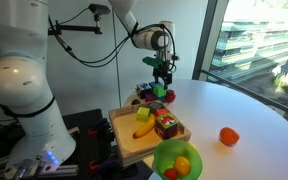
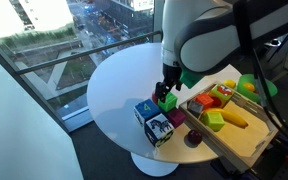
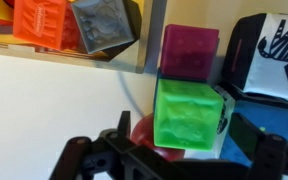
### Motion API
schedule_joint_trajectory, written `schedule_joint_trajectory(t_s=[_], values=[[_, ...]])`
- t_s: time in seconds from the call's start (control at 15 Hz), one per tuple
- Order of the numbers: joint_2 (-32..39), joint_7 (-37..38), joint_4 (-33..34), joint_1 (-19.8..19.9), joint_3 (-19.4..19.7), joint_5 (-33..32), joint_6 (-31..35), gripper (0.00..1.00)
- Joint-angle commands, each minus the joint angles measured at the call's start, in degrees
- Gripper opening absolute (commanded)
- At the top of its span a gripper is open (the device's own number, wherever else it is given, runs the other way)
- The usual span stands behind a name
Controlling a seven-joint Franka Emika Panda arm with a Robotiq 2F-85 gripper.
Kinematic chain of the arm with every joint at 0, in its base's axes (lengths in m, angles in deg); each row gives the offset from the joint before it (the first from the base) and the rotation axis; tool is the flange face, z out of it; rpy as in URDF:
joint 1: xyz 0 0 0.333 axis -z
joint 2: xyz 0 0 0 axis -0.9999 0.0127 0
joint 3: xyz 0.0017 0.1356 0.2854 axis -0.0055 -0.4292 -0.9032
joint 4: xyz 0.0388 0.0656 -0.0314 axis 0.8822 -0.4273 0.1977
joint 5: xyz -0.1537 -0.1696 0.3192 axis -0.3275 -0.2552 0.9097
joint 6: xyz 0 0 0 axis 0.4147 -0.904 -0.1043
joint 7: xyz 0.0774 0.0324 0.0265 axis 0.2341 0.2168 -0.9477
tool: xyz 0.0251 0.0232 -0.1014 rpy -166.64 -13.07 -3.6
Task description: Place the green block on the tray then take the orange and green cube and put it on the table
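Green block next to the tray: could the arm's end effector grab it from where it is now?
Probably yes. The open end effector hangs just above the green block, and nothing covers it. A purple block sits close on one side, so finger room looks tight.

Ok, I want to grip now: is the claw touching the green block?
Cannot tell. The wrist view shows the green block under the open claw, but neither contact nor gap plainly.

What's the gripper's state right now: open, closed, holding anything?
Gripper: looks open, holding nothing, just above the green block.
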Motion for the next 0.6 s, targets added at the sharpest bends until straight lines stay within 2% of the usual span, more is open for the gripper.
schedule_joint_trajectory(t_s=[0.0,0.27,0.33,0.47,0.53], values=[[2.1,2.9,1.9,-0.9,1.0,-2.2,-0.5,1.0],[3.3,3.3,2.2,-1.2,1.3,-2.7,-0.5,0.98],[3.4,3.3,2.2,-1.2,1.2,-2.6,-0.7,0.74],[3.4,3.1,2.4,-1.3,1.3,-2.3,-1.3,0.71],[3.1,3.0,2.4,-1.3,1.4,-2.4,-2.0,0.65]])
